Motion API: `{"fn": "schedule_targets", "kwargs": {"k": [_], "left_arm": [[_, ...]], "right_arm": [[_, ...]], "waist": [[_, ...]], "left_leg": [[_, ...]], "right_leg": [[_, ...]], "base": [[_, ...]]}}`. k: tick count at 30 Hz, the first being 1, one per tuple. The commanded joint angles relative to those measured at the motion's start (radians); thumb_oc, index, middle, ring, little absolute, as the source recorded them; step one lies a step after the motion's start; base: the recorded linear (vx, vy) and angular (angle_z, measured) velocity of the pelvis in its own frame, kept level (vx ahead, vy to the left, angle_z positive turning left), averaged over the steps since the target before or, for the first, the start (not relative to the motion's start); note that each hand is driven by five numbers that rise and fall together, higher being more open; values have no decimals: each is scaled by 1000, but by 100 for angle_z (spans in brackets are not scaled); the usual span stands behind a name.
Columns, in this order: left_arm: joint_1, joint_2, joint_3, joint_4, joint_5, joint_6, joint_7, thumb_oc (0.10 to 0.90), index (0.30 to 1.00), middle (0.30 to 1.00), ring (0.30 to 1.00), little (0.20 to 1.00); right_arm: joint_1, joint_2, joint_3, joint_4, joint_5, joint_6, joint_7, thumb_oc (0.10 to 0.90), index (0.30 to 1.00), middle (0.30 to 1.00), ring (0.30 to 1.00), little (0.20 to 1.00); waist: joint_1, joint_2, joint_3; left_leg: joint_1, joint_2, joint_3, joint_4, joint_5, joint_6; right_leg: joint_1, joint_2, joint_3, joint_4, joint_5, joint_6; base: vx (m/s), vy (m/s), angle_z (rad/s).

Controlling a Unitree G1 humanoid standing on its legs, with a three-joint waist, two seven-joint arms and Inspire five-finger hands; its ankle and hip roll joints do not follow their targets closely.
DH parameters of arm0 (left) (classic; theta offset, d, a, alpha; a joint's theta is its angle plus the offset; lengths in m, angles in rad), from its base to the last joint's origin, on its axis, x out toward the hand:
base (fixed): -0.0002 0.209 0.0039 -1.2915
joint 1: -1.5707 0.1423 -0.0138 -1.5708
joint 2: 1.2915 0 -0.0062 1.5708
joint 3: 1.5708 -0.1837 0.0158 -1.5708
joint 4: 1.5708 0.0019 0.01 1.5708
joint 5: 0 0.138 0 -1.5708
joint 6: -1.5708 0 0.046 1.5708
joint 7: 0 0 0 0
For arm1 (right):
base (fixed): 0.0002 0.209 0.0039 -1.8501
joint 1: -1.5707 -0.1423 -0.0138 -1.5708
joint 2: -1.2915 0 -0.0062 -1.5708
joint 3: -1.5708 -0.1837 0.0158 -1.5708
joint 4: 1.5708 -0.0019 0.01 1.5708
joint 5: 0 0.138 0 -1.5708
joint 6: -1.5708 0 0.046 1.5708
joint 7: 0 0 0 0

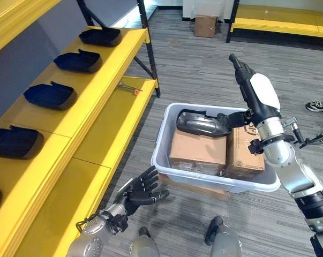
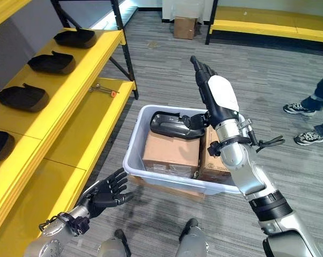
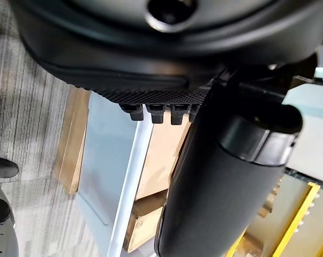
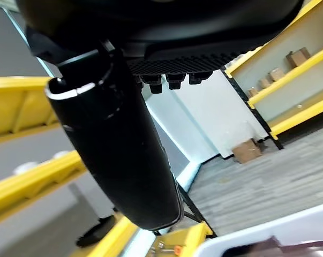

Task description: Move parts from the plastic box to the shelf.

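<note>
A grey plastic box (image 1: pixel 162 140) stands on the floor beside the yellow shelf (image 1: pixel 102 64). In it a black moulded part (image 1: pixel 200 122) lies on top of two cardboard cartons (image 1: pixel 198 151). My right hand (image 1: pixel 256 88) is raised over the box's right side, open, fingers straight and pointing up and away; its thumb (image 4: pixel 118 144) is straight and holds nothing. My left hand (image 1: pixel 142 190) hovers low by the box's near left corner, open with fingers spread. Several similar black parts (image 1: pixel 50 95) sit in a row on the shelf's upper level.
A small tool with an orange tip (image 1: pixel 130 88) lies on the lower shelf level. A flat cardboard piece (image 1: pixel 196 187) sticks out under the box. A person's shoes (image 1: pixel 317 106) stand at the right. A carton (image 1: pixel 205 25) and another yellow rack (image 1: pixel 282 24) are at the back.
</note>
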Motion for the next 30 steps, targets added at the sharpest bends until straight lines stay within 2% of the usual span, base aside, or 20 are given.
{"fn": "schedule_targets", "kwargs": {"k": [1, 5, 9, 11, 12, 13, 17, 19, 20, 22, 23, 27, 29, 30], "left_arm": [[-22, 76, 0, -175, 39, -125, -39, 900, 1000, 1000, 1000, 1000], [-60, 101, -21, -216, -19, -130, -62, 900, 1000, 1000, 1000, 1000], [-89, 101, -40, -235, -32, -114, -46, 900, 1000, 1000, 1000, 1000], [-102, 98, -50, -235, -13, -124, -41, 900, 1000, 1000, 1000, 1000], [-108, 107, -55, -246, 53, -156, -43, 900, 1000, 1000, 1000, 1000], [-111, 112, -59, -252, 61, -163, -51, 900, 1000, 1000, 1000, 1000], [-117, 125, -77, -273, 21, -139, -58, 900, 1000, 1000, 1000, 1000], [-121, 132, -84, -271, 23, -141, -63, 900, 1000, 1000, 1000, 1000], [-116, 125, -89, -277, 17, -142, -55, 900, 1000, 1000, 1000, 1000], [-93, 115, -91, -287, 17, -148, -29, 900, 1000, 1000, 1000, 1000], [-75, 120, -88, -285, 31, -155, -6, 900, 1000, 1000, 1000, 1000], [-67, 126, -87, -253, 26, -200, 20, 900, 1000, 1000, 1000, 1000], [-76, 122, -88, -233, 14, -274, 91, 900, 1000, 1000, 1000, 1000], [-84, 116, -82, -220, -4, -283, 127, 900, 1000, 1000, 1000, 1000]], "right_arm": [[-154, -7, -12, -27, -34, -2, -5, 900, 1000, 1000, 1000, 1000], [-262, -5, 43, 75, -73, 16, -6, 900, 1000, 1000, 1000, 1000], [-334, 7, 77, 156, -97, 25, -18, 900, 1000, 1000, 1000, 1000], [-371, 8, 98, 193, -106, 26, -24, 900, 1000, 1000, 1000, 1000], [-395, 6, 114, 208, -132, 32, -24, 900, 1000, 1000, 1000, 1000], [-405, 5, 119, 219, -144, 33, -25, 900, 1000, 1000, 1000, 1000], [-440, -18, 146, 254, -122, 48, -59, 900, 1000, 1000, 1000, 1000], [-442, -21, 148, 257, -102, 43, -73, 900, 1000, 1000, 1000, 1000], [-444, -17, 148, 254, -103, 37, -73, 900, 1000, 1000, 1000, 1000], [-456, -1, 158, 241, -127, 45, -57, 900, 1000, 1000, 1000, 1000], [-470, 17, 180, 233, -148, 45, -22, 900, 1000, 1000, 1000, 1000], [-507, 41, 262, 210, -153, 76, 1, 900, 1000, 1000, 1000, 1000], [-508, 51, 283, 225, -148, 70, 1, 900, 1000, 1000, 1000, 1000], [-499, 57, 285, 245, -142, 55, -9, 900, 1000, 1000, 1000, 1000]], "waist": [[35, 4, 8], [62, 30, 57], [76, 44, 88], [82, 48, 108], [87, 52, 120], [90, 57, 122], [95, 66, 142], [99, 64, 146], [108, 60, 148], [130, 56, 148], [141, 47, 148], [143, 35, 127], [136, 26, 109], [131, 20, 96]], "left_leg": [[-58, 12, -127, 3, -17, 44], [-112, 5, -141, 28, -13, 46], [-146, -5, -154, 45, -15, 48], [-161, -14, -159, 54, -18, 49], [-171, -20, -162, 58, -17, 50], [-179, -20, -163, 56, -13, 52], [-199, -33, -162, 60, -12, 56], [-198, -26, -148, 58, -10, 54], [-183, -22, -139, 61, -21, 46], [-156, 0, -88, 68, -27, 39], [-121, 21, -48, 83, -44, 38], [-69, 44, -4, 93, -59, 49], [-58, 55, 7, 116, -53, 50], [-46, 59, 18, 122, -53, 51]], "right_leg": [[70, -17, 78, 74, -150, 64], [10, -40, 68, 149, -170, 55], [-26, -52, 63, 191, -182, 48], [-42, -61, 63, 215, -193, 47], [-53, -64, 62, 228, -199, 45], [-60, -62, 60, 231, -197, 41], [-84, -66, 58, 263, -212, 39], [-78, -67, 26, 269, -219, 30], [-79, -84, -2, 287, -224, 46], [-75, -139, -85, 299, -216, 61], [-38, -174, -148, 290, -218, 62], [9, -151, -189, 256, -225, 37], [25, -124, -194, 244, -239, 17], [38, -108, -199, 234, -245, 7]], "base": [[-16, 33, 11], [-44, 40, 9], [-47, 22, 12], [-37, 18, 9], [-22, 25, 10], [-8, 23, 13], [-39, 3, 11], [-40, -67, 2], [15, -58, -1], [19, -55, -15], [22, -99, -40], [-22, -172, -44], [-44, -234, -24], [-7, -195, -23]]}}
